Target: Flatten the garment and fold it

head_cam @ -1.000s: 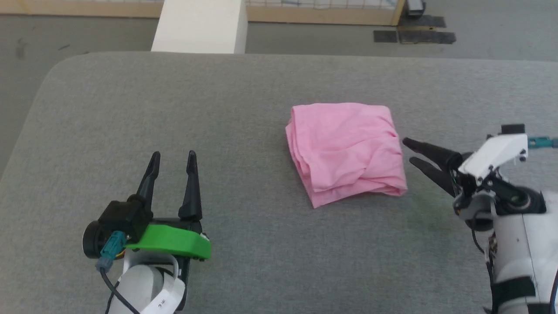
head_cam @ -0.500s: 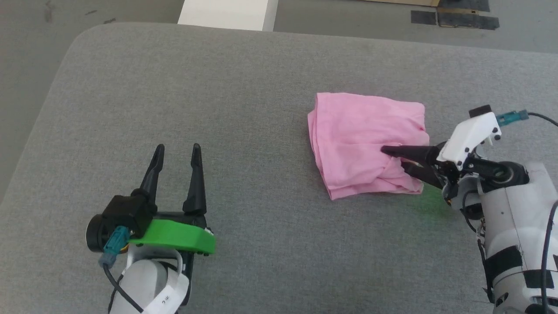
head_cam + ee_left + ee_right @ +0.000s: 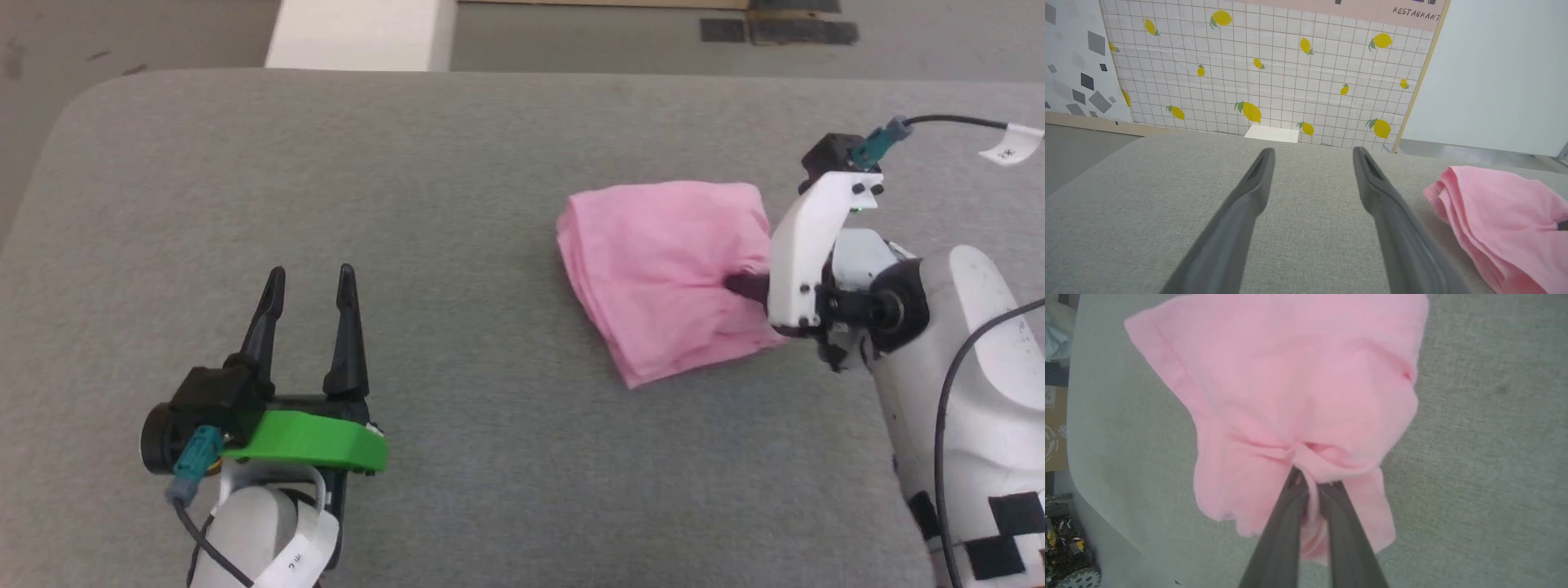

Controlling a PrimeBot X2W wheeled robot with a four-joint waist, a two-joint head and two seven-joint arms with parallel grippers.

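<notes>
The garment (image 3: 661, 269), light pink and wrinkled, lies bunched in folded layers on the grey padded table (image 3: 457, 204), right of centre. My right gripper (image 3: 739, 284) reaches in from the right and is shut on a pinch of the garment's upper layer; the right wrist view shows the garment (image 3: 1298, 388) gathered between the right gripper's (image 3: 1312, 484) fingertips. My left gripper (image 3: 310, 282) rests open at the lower left, far from the cloth, with nothing between its fingers. In the left wrist view the left gripper (image 3: 1312, 157) points over bare table, with the garment (image 3: 1502, 216) at the right edge.
The table's rounded far-left corner (image 3: 73, 106) and far edge drop to a grey floor. A white block (image 3: 359, 33) stands beyond the far edge. A lemon-patterned wall panel (image 3: 1274, 69) rises behind the table. Bare table surface spreads between the two grippers.
The right gripper went from open beside the garment to over its right side and shut on a fold of cloth. The head camera shifted. The left gripper stayed open in place.
</notes>
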